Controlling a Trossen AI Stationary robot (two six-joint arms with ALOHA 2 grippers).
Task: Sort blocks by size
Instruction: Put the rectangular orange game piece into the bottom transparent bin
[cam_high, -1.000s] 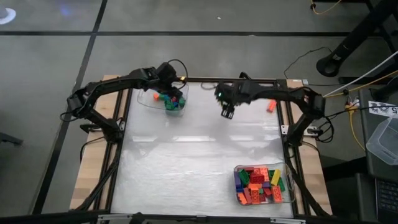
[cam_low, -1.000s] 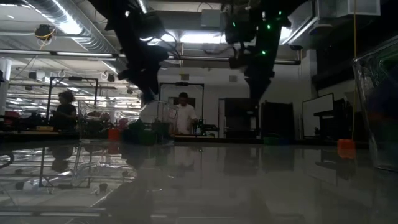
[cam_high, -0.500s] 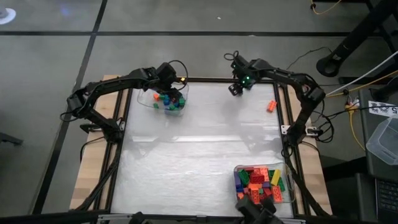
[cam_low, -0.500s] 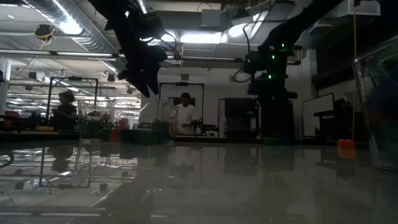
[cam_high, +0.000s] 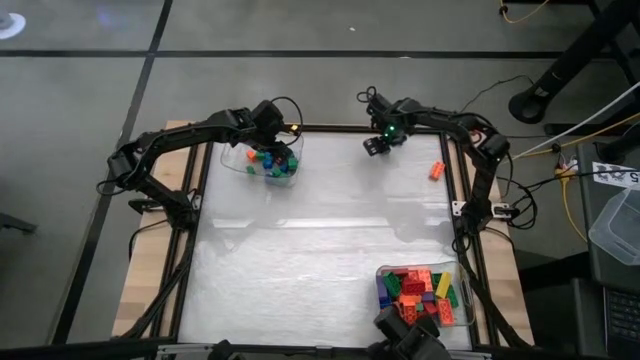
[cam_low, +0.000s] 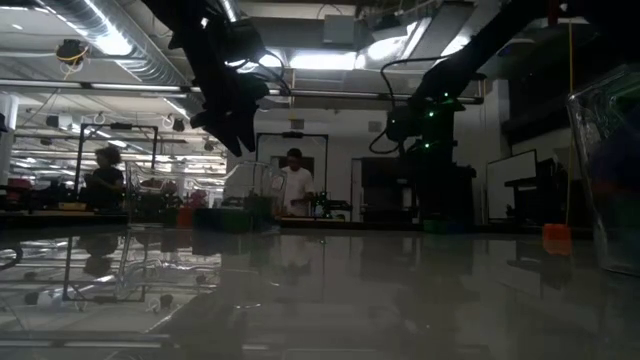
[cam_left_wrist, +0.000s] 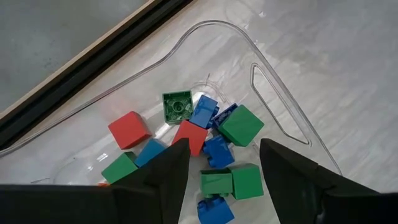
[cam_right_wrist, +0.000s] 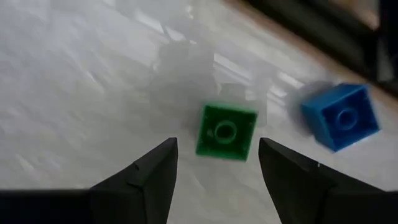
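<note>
The left claw (cam_left_wrist: 221, 171) is hanging apart over the small-block tray (cam_left_wrist: 273, 106); the right claw (cam_right_wrist: 214, 165) (also apart) is lining up over a green block (cam_right_wrist: 225, 132).

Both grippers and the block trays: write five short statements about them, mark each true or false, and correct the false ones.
1. The left gripper hangs open over the far-left tray of small blocks. True.
2. The right gripper is shut on a green block. False: its fingers stand open, and the green block lies on the table between and beyond them.
3. A blue block lies beside the green block, apart from it. True.
4. The near-right tray is empty. False: it holds many red, orange, yellow, green and blue blocks.
5. An orange block lies loose near the table's far right edge. True.
</note>
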